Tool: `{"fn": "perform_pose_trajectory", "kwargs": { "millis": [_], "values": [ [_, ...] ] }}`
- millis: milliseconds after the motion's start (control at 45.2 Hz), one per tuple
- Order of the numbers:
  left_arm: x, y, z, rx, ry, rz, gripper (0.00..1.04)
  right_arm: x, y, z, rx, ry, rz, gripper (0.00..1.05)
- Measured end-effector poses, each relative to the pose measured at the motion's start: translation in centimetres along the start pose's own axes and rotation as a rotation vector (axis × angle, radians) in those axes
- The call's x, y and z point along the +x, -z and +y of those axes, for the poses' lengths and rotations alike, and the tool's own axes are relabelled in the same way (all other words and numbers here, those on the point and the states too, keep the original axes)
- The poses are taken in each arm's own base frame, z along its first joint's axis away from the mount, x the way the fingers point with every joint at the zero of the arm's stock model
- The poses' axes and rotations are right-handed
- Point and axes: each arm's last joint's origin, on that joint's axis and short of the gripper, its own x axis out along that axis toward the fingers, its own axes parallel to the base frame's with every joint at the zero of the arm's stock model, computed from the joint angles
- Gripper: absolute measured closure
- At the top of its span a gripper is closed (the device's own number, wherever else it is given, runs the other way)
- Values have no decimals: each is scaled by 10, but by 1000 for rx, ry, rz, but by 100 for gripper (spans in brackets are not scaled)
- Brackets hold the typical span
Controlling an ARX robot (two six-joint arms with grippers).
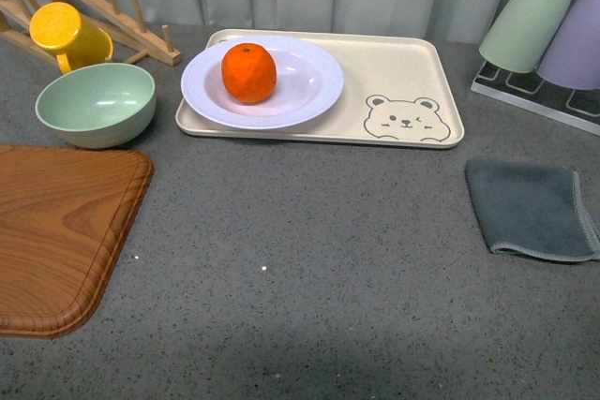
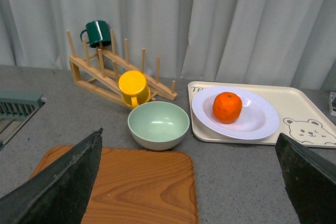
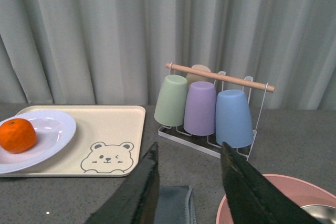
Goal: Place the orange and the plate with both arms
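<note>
Orange [image 1: 248, 73] sits in your plate [image 1: 309, 91] near the counter's [image 1: 309, 231] far edge; left claw [image 2: 189, 182] gapes and right claw [image 3: 189, 192] is partly open, both holding nothing.

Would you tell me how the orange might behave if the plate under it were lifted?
The orange is round and sits loose, so it would probably roll if the plate tilts. The rimmed, glossy plate should likely keep it in.

The front view looks down on the grey speckled worktop [image 1: 309, 259]; both wrist views look level toward the curtain and share the beige bear-print tray [image 2: 310, 109] [image 3: 113, 129].
</note>
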Motion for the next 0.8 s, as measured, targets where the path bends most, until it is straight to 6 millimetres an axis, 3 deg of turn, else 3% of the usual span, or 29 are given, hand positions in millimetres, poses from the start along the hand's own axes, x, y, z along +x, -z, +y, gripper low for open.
{"fn": "perform_pose_trajectory", "kwargs": {
  "millis": [155, 797],
  "values": [
    [0, 0, 0, 0, 0, 0, 7, -10, 0, 0, 3, 1, 19, 103],
    [0, 0, 0, 0, 0, 0, 7, -25, -1, 0, 3, 1, 16, 104]
  ]
}}
